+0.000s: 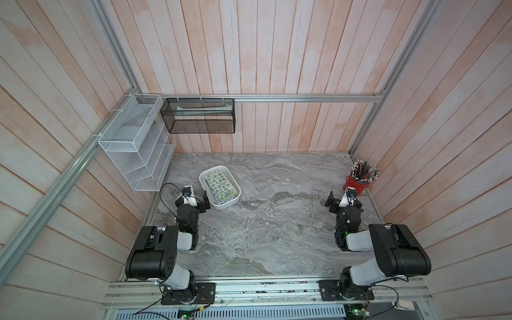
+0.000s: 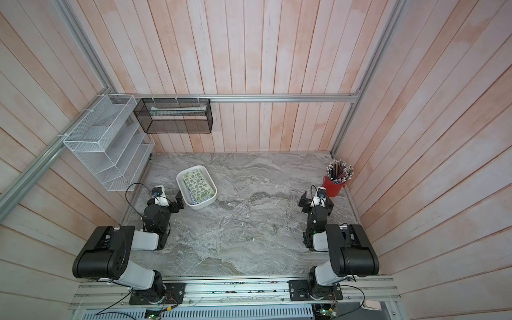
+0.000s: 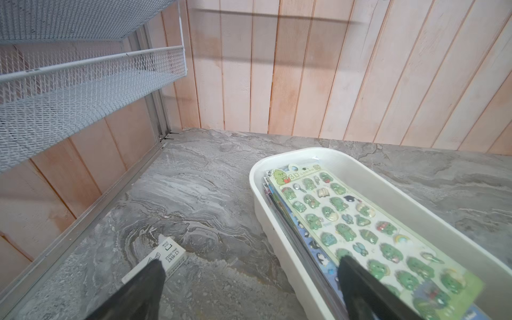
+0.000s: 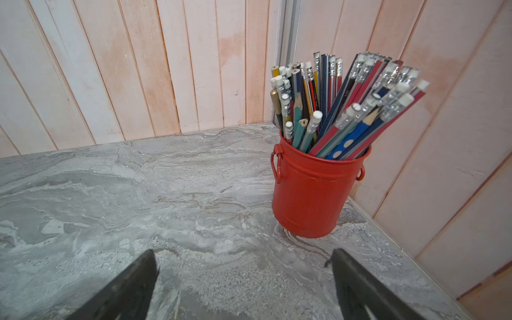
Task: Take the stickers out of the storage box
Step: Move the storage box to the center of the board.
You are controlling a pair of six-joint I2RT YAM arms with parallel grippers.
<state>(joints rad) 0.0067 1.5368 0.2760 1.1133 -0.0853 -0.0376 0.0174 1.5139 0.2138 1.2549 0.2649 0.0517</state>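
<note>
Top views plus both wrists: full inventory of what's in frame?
storage box: one, white, on the table left of centre
stickers: stack, count unclear, green sheet on top, inside the storage box
small carton: one, white with print, on the table by the left gripper
bucket: one, red, table's far right corner
pencils: many, mixed colours, standing in the bucket
wire rack: one, white, on the left wall
mesh basket: one, black, hung on the rear rail
table: one, grey marble
left gripper: one, black, open, beside the storage box
right gripper: one, black, open, near the bucket
</note>
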